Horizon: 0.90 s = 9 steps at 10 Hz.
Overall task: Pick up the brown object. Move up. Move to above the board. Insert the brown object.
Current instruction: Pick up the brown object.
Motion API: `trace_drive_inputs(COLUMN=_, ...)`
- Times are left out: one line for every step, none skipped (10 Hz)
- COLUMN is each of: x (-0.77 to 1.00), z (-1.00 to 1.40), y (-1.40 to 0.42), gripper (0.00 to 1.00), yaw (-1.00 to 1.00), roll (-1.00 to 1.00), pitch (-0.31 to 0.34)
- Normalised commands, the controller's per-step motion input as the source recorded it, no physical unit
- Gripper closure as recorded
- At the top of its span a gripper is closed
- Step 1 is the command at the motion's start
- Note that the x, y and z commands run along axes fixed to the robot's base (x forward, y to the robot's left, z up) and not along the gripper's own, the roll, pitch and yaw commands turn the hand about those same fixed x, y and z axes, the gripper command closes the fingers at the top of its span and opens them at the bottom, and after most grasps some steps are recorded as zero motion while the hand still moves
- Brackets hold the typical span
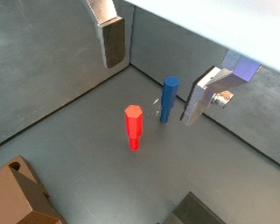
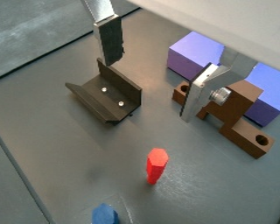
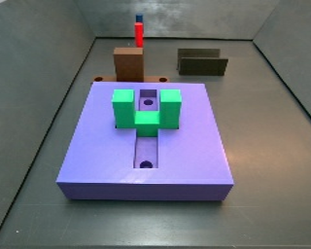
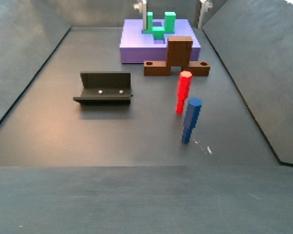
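Lavender-purple, the board (image 3: pixel 145 136) lies flat on the grey floor and carries a green U-shaped bracket (image 3: pixel 147 107) over its central groove. The brown object (image 2: pixel 238 112) rests on the floor just beside one edge of the board: a low bar with a round hole near its end, and an upright brown block on it. In a side view it (image 4: pixel 176 58) sits between the board and the red peg (image 4: pixel 183 91). This red peg stands upright further from the board, and the blue peg (image 4: pixel 192 121) stands near it, still further away. The dark fixture (image 4: pixel 105 88) stands on the floor, well apart from the board and to the side of the pegs. The gripper (image 2: pixel 154 61) hangs in the air above the floor near the brown object; its two silver fingers (image 2: pixel 109 37) are spread wide apart and hold nothing, both fingers being over the open floor between the brown object and the fixture.
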Motion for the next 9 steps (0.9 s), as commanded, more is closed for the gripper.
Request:
trace_drive_inputs(x=-0.02, z=0.0, y=-0.01, gripper=0.0, yaw=0.0, roll=0.0, pitch=0.0)
trace_drive_inputs(x=-0.08, z=0.0, y=0.0, gripper=0.0, yaw=0.0, roll=0.0, pitch=0.0)
trace_drive_inputs(x=-0.2, z=-0.17, y=-0.17, gripper=0.0, yaw=0.05, roll=-0.1, pitch=0.0)
trace_drive_inputs(x=-0.36, z=-0.24, y=-0.94, gripper=0.0, yaw=0.0, roll=0.02, pitch=-0.017)
trace_drive_inputs(x=-0.28, z=-0.16, y=-1.0, gripper=0.0, yaw=0.0, roll=0.1, pitch=0.0)
trace_drive_inputs(x=-0.42, z=-0.15, y=-1.0, gripper=0.0, yaw=0.02, roll=0.1, pitch=-0.02)
trace_drive_inputs(x=-0.46, z=-0.15, y=-1.0, gripper=0.0, yaw=0.05, roll=0.11, pitch=-0.03)
trace_drive_inputs(x=-0.49, z=-0.14, y=-0.99, gripper=0.0, yaw=0.09, roll=0.11, pitch=-0.046)
trace_drive_inputs(x=-0.5, z=-0.24, y=-0.94, gripper=0.0, yaw=0.16, roll=0.16, pitch=-0.099)
